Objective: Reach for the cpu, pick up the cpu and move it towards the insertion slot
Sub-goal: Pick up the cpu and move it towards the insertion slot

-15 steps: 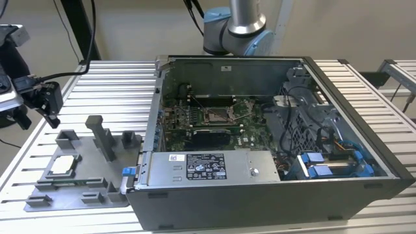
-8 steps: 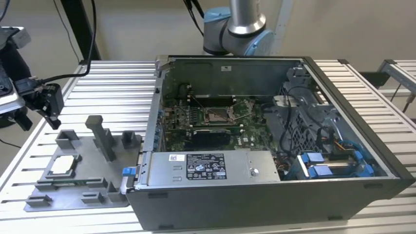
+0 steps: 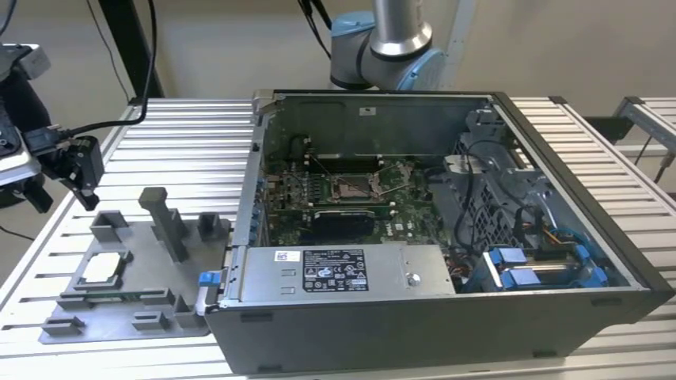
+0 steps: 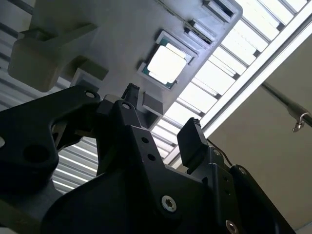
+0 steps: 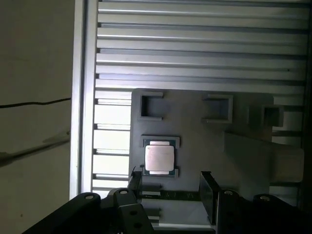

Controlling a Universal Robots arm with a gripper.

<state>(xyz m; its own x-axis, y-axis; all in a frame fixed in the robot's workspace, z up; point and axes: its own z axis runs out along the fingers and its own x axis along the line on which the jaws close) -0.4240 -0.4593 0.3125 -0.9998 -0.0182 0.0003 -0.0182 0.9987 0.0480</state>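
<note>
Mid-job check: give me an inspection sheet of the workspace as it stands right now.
Surface: slatted metal table, carrying grey tray and open computer case.
Job's things: cpu seated in the tray, silver face up; insertion slot inside the case.
Clutter: grey posts on the tray.
Grippers: claw open, apart from the cpu.
Cables: black cable by the claw.
Surroundings: plain wall; robot arm behind the case.

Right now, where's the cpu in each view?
Exterior view: cpu on the grey tray, at the exterior view's left of the computer case.
First wrist view: cpu in its tray recess, just beyond the gripper.
Second wrist view: cpu in the same recess, beyond the gripper.
Shared landmark: the grey tray.
</note>
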